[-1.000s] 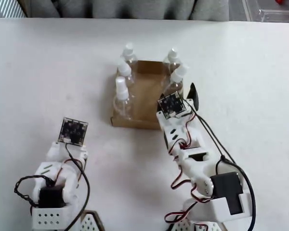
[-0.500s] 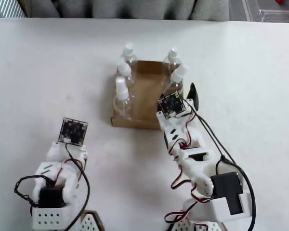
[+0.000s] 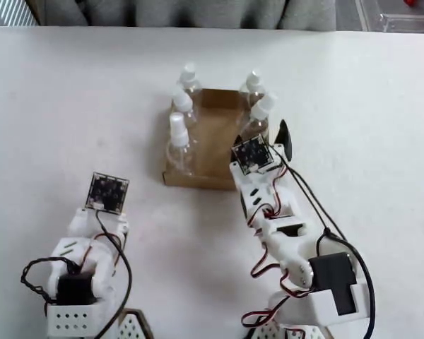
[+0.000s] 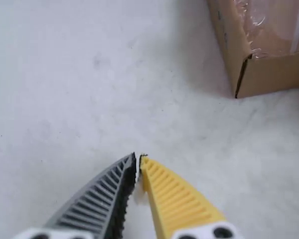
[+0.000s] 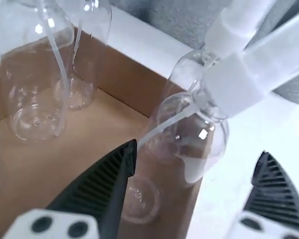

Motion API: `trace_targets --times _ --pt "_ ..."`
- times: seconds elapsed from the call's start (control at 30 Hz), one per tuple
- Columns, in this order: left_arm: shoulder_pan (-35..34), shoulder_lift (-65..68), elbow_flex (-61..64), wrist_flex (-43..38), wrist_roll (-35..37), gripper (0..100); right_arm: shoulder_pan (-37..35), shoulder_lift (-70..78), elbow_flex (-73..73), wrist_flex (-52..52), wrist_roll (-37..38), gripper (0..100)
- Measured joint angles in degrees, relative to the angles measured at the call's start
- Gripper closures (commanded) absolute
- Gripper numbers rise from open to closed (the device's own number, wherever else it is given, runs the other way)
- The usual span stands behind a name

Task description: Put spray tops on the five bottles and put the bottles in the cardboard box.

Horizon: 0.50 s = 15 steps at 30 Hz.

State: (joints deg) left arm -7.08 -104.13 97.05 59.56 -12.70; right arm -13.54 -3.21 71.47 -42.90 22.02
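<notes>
The cardboard box (image 3: 213, 145) sits mid-table with clear bottles inside, each with a white spray top: three along its left wall (image 3: 178, 138) and two along its right wall (image 3: 254, 85). My right gripper (image 3: 268, 141) is open at the box's near right corner. In the right wrist view the right gripper (image 5: 197, 152) straddles the nearest right-hand bottle (image 5: 192, 142), one black finger (image 5: 112, 177) inside the box and the other (image 5: 269, 184) outside, neither touching it. My left gripper (image 4: 138, 160) is shut and empty over bare table, short of the box's near left corner (image 4: 254, 69).
The left arm (image 3: 107, 192) sits folded back at the near left of the white table (image 3: 71, 106). Open table surface lies left, right and behind the box. A clear plastic container (image 3: 403, 14) stands at the far right edge.
</notes>
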Motion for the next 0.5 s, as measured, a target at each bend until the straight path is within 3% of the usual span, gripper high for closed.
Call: trace_targets --times 0.5 --pt "0.0 0.0 0.0 0.0 0.0 98 0.0 0.0 0.0 -1.23 0.0 67.9"
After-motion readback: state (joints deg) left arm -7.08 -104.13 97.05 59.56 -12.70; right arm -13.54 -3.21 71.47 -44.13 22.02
